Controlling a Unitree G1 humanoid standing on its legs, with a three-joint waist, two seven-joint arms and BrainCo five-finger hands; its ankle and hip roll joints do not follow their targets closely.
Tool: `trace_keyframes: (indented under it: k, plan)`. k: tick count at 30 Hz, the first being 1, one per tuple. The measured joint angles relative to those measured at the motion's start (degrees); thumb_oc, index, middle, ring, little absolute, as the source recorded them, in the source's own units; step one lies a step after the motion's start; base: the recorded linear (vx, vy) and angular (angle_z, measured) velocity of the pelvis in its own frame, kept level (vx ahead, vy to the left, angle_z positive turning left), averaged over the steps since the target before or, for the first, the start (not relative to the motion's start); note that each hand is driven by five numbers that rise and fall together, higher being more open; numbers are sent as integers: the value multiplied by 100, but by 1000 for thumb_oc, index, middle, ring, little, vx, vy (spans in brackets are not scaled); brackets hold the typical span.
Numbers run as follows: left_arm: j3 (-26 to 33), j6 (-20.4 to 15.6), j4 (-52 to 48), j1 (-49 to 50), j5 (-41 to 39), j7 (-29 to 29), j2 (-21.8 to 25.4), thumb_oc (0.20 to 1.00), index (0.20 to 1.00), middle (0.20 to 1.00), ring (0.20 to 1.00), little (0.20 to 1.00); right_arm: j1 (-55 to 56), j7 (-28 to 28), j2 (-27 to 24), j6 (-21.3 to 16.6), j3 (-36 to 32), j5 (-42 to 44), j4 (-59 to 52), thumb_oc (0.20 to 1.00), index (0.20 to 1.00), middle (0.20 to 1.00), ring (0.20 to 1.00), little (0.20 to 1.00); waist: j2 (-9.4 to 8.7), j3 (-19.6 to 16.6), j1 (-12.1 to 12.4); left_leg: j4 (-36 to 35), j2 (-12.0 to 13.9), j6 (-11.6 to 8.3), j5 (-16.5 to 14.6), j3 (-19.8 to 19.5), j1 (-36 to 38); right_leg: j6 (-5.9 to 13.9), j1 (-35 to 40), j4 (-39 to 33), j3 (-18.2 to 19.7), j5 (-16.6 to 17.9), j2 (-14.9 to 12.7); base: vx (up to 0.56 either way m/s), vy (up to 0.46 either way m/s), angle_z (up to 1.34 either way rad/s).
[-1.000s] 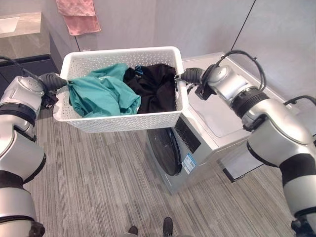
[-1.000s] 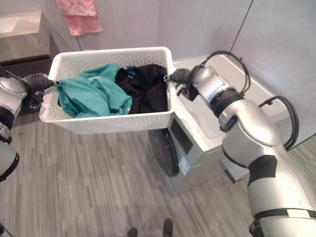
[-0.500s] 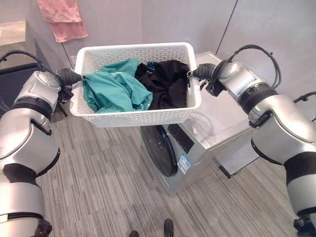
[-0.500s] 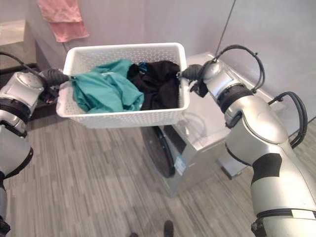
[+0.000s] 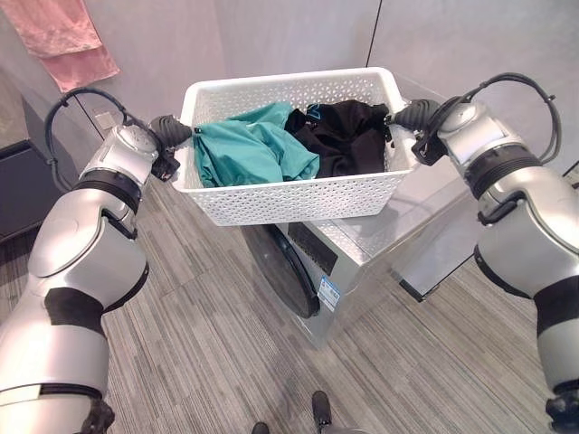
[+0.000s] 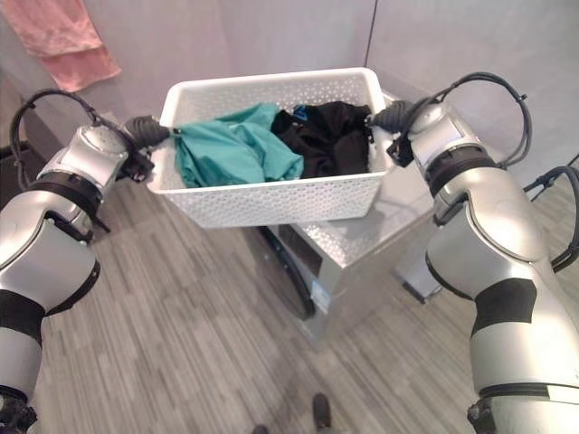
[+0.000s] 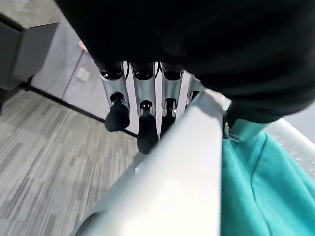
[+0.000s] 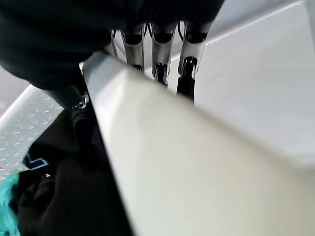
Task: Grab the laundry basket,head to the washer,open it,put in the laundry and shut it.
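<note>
Floor (image 5: pixel 199 344): grey wood-grain planks, nearest the camera, running under the washer.
Washer (image 5: pixel 362 262): silver front-loader standing on the floor, its round dark door (image 5: pixel 280 271) closed and facing the robot; a small label sits just beside the door.
Basket (image 5: pixel 298 194): white perforated laundry basket held in the air between the two arms, partly over the washer's top and front edge, roughly level.
Teal cloth (image 5: pixel 249 149): crumpled in the basket's left half, reaching up to the rim by the left robot hand.
Black cloth (image 5: pixel 348 136): bunched in the basket's right half, touching the teal cloth in the middle.
Left robot hand (image 7: pixel 142 113): at the basket's left end, fingers curled down over the outside of the rim and the thumb on the inner side next to the teal cloth, so the rim is pinched between them.
Right robot hand (image 8: pixel 160 64): at the basket's right end, fingers hooked over the outside of the rim and the thumb inside beside the black cloth, clamping the rim.
Pink towel (image 5: pixel 68 41): hanging on the grey wall behind, well apart from the basket, to the robot's left.
Dark cabinet (image 5: pixel 23 185): low unit by the wall at far left.
Wall (image 5: pixel 298 36): plain grey panels behind the washer and basket.
</note>
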Motion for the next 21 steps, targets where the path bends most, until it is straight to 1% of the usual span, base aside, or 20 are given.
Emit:
trace_keyframes:
  k: [4, 7, 10, 13, 14, 16, 17, 21]
  plan:
    - [119, 1, 223, -144, -12, 309, -115, 200, 200, 200, 200, 200, -124, -151, 72, -4, -13, 4, 12, 200, 200, 200, 200, 200, 45, -16, -6, 8, 18, 11, 10, 22, -123, -23, -134, -1, 23, 34, 26, 4, -29, -4]
    - [410, 2, 295, -215, -224, 698, -210, 200, 200, 200, 200, 200, -220, -240, 178, -6, -111, 4, 136, 200, 200, 200, 200, 200, 48, -17, -24, 1, 42, -16, 31, 29, -223, -36, -248, -1, 36, 64, 53, 15, -34, -2]
    - [586, 3, 333, -235, -404, 1074, -314, 200, 200, 200, 200, 200, -230, -378, 296, -6, -200, 5, 202, 200, 200, 200, 200, 200, 57, -21, -71, 7, 58, -16, 30, 37, -270, -44, -302, -1, 45, 71, 74, -38, -33, -2]
    - [668, -3, 351, -305, -455, 1384, -300, 200, 200, 200, 200, 200, -359, -484, 361, -17, -339, 10, 218, 200, 200, 200, 200, 200, 69, -34, -82, 8, 34, -22, 58, 66, -444, -39, -492, -1, 105, 138, 57, -54, -11, -7]
    - [719, -33, 352, -390, -519, 1517, -291, 200, 200, 200, 200, 200, -459, -600, 359, -101, -360, 10, 235, 200, 200, 200, 200, 200, 82, -42, -101, 7, 7, -33, 97, 71, -580, -36, -629, 0, 110, 177, 34, -75, -4, -3]
    - [730, -91, 338, -435, -616, 1623, -294, 200, 200, 200, 200, 200, -478, -722, 369, -138, -409, 12, 256, 200, 200, 200, 200, 200, 89, -73, -116, 22, -9, -34, 121, 88, -693, -33, -738, 0, 114, 217, 21, -38, -3, 1]
    - [737, -154, 339, -505, -662, 1743, -268, 200, 200, 200, 200, 200, -558, -845, 381, -248, -427, 25, 283, 200, 200, 200, 200, 200, 92, -76, -111, -4, -27, -24, 171, 110, -784, -16, -846, 0, 127, 245, 5, 0, 0, 0]
    - [849, -233, 339, -501, -688, 1920, -281, 200, 200, 200, 200, 200, -588, -1004, 424, -333, -435, 33, 311, 200, 200, 200, 200, 200, 104, -104, -136, 14, -49, -34, 198, 161, -915, -9, -976, -1, 143, 284, -12, -37, 4, -1]
